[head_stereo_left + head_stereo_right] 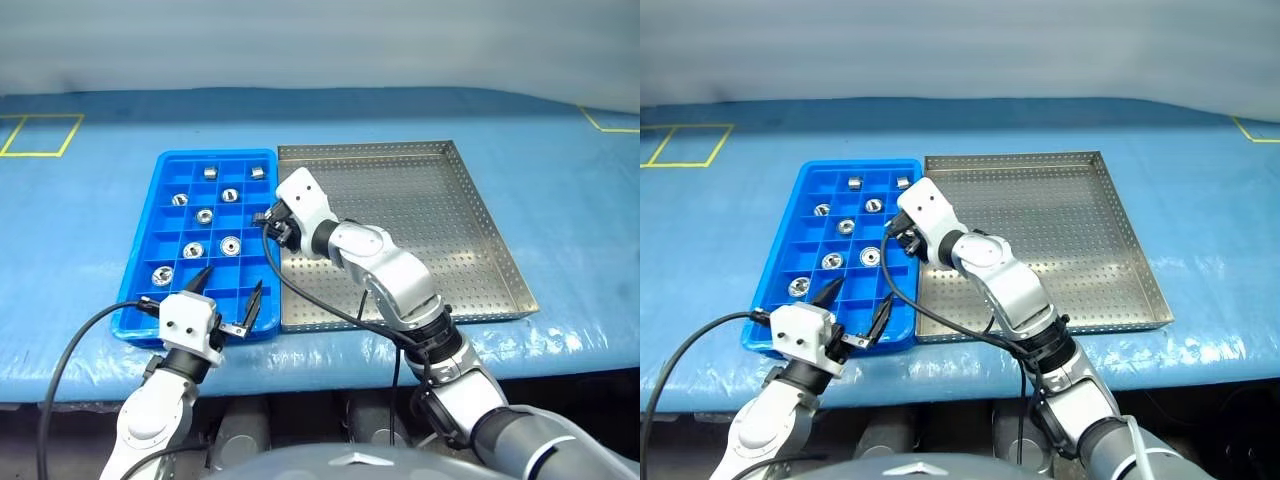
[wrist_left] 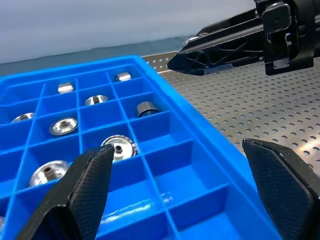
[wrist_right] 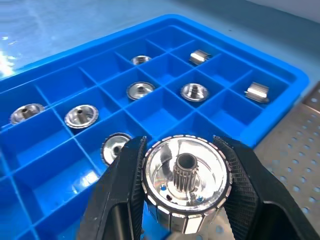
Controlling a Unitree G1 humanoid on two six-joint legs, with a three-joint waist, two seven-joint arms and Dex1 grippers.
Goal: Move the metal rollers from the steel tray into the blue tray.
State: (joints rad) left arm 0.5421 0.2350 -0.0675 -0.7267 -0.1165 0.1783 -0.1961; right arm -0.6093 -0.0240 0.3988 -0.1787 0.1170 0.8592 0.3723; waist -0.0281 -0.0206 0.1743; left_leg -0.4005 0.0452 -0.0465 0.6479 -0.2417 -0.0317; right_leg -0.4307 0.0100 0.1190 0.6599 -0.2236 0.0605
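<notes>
Fig.: your R gripper [image 3: 186, 192] clamps roller [image 3: 186, 189] above blue tray [image 1: 142, 285] edge, ready for empty cell; L gripper [image 1: 232, 298] spread wide, idle, clear.

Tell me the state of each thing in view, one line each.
Right gripper: shut on a roller, over the blue tray's right edge.
Held roller: clamped between the fingers, hub facing the camera.
Left gripper: open, empty, over the blue tray's near end.
Blue tray: nine rollers, one to a compartment.
Steel tray: no rollers on its visible floor.
</notes>
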